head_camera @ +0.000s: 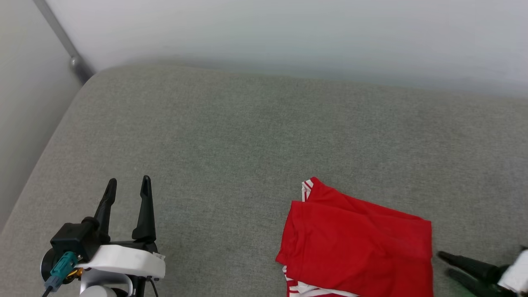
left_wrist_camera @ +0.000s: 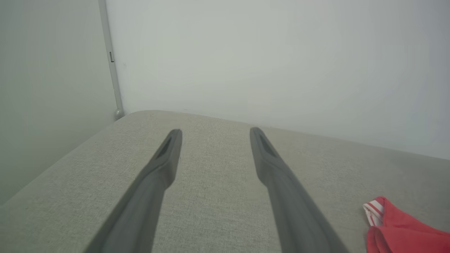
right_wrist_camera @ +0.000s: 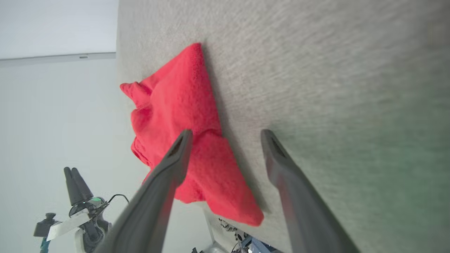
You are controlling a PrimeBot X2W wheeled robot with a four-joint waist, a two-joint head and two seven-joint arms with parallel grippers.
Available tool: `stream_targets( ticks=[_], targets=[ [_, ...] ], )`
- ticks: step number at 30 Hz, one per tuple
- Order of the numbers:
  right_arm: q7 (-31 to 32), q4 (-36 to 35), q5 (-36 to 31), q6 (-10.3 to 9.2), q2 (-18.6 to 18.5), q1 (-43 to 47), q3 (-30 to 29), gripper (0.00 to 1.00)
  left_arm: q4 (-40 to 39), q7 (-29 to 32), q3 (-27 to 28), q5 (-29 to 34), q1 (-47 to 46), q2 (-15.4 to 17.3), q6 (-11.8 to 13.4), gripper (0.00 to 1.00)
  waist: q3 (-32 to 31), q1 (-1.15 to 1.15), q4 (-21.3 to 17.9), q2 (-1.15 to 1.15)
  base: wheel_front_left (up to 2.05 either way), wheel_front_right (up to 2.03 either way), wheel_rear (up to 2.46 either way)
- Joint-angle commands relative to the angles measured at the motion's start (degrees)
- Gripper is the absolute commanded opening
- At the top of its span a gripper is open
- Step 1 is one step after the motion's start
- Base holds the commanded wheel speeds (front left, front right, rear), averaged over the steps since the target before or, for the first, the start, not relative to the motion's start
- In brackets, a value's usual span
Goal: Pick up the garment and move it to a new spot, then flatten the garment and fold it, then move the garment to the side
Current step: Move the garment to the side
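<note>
The garment (head_camera: 359, 243) lies folded into a rough red rectangle on the grey padded surface (head_camera: 247, 136) at the lower right of the head view. White striped trim shows at its far corner and near edge. My right gripper (head_camera: 444, 263) is open just beyond the garment's right edge, its fingers pointing at it. In the right wrist view the gripper (right_wrist_camera: 226, 131) holds nothing, and one finger overlaps the red garment (right_wrist_camera: 182, 116). My left gripper (head_camera: 128, 180) stands open and empty at the lower left, well apart from the cloth. The left wrist view shows that gripper (left_wrist_camera: 215, 131) over bare fabric, with a garment corner (left_wrist_camera: 400, 228) at lower right.
A pale wall (head_camera: 288, 33) runs behind the surface. A grey metal post (head_camera: 62, 37) stands at the far left corner. The surface's left edge (head_camera: 45, 152) drops away beside another pale wall. The garment lies close to the near edge (right_wrist_camera: 211, 218).
</note>
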Motion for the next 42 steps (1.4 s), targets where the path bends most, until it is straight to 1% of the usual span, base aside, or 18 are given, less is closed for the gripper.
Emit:
stream_targets(
  ticks=[1,5,9,10,11,12,13,16,19,24,27,30,34,37,42],
  targets=[
    [0.2,1.8,2.4,-0.03,0.5,-1.1,1.5,1.00,0.3,-0.2,0.4,0.5,-1.0,-0.3,-0.4,1.00,0.8,0.00,0.6,0.00,0.00,0.00,0.00],
    [-0.6,7.2,9.2,-0.03,0.3,-3.1,7.9,1.00,1.1,-0.2,0.7,1.4,-1.9,-1.4,-1.8,1.00,1.7,0.00,1.2,0.00,0.00,0.00,0.00],
    [-2.6,9.6,12.5,-0.03,0.4,-2.9,14.1,1.00,2.1,-0.2,1.4,1.9,-2.7,-2.2,-3.0,1.00,1.9,0.00,1.7,0.00,0.00,0.00,0.00],
    [-3.1,9.7,12.8,-0.03,0.5,-2.6,15.2,0.72,2.4,-0.2,1.5,2.1,-2.7,-2.5,-3.2,1.00,1.9,0.00,1.7,0.00,0.00,0.00,0.00],
    [-3.6,9.4,12.9,-0.03,0.5,-2.4,16.1,0.29,2.5,-0.2,1.7,2.4,-2.8,-2.6,-3.4,1.00,1.9,0.00,1.8,0.00,0.00,0.00,0.00],
    [-4.1,8.9,13.0,-0.03,0.5,-2.2,17.0,0.10,2.6,-0.2,1.9,2.6,-2.8,-2.7,-3.5,1.00,1.8,0.00,1.8,0.00,0.00,0.00,0.00],
    [-4.4,8.2,12.8,-0.03,0.5,-2.1,17.7,0.00,2.7,-0.2,2.1,2.7,-2.8,-2.8,-3.8,1.00,1.7,0.00,1.8,0.00,0.00,0.00,0.00],
    [-5.7,5.3,10.5,-0.03,0.3,-1.8,19.6,0.00,2.9,-0.2,2.4,3.4,-2.5,-3.1,-4.5,1.00,1.2,0.00,1.4,0.00,0.00,0.00,0.00],
    [-7.0,1.7,6.3,-0.03,-1.2,-1.2,22.6,0.00,3.2,-0.2,2.5,4.1,-2.1,-3.6,-4.9,1.00,0.4,0.00,0.6,0.00,0.00,0.00,0.00],
    [-10.5,-3.8,-3.4,-0.03,-5.8,-0.6,30.0,0.00,2.7,-0.2,3.0,4.7,-1.3,-4.1,-5.7,1.00,-1.1,0.00,-2.3,0.00,0.00,0.00,0.00],
    [-12.1,-5.6,-9.5,-0.03,-9.3,-1.7,34.9,0.00,1.8,-0.2,3.5,5.4,-0.6,-4.0,-5.8,1.00,-1.4,0.00,-5.8,0.00,0.00,0.00,0.00],
    [-12.4,-6.4,-14.2,-0.03,-12.1,-3.9,39.1,0.00,0.7,-0.2,3.9,5.8,-0.3,-3.5,-6.0,1.00,-0.5,0.00,-10.6,0.00,0.00,0.00,0.00],
    [-12.9,-6.4,-17.1,-0.03,-14.2,-8.1,42.5,0.00,-1.6,-0.2,4.0,6.4,-1.3,-2.7,-6.0,1.00,2.5,0.00,-17.8,0.00,0.00,0.00,0.00],
    [-14.1,-5.5,-18.1,-0.03,-15.4,-11.4,43.8,0.00,-3.6,0.7,3.7,6.7,-3.1,-2.0,-6.4,1.00,5.6,0.00,-23.0,0.00,0.00,0.00,0.00],
    [-17.2,-2.6,-20.3,-0.03,-16.6,-16.8,43.1,0.00,-6.9,3.5,2.4,7.4,-8.3,-0.6,-7.5,1.00,12.3,0.00,-28.5,0.00,0.00,0.00,0.00]
  ],
)
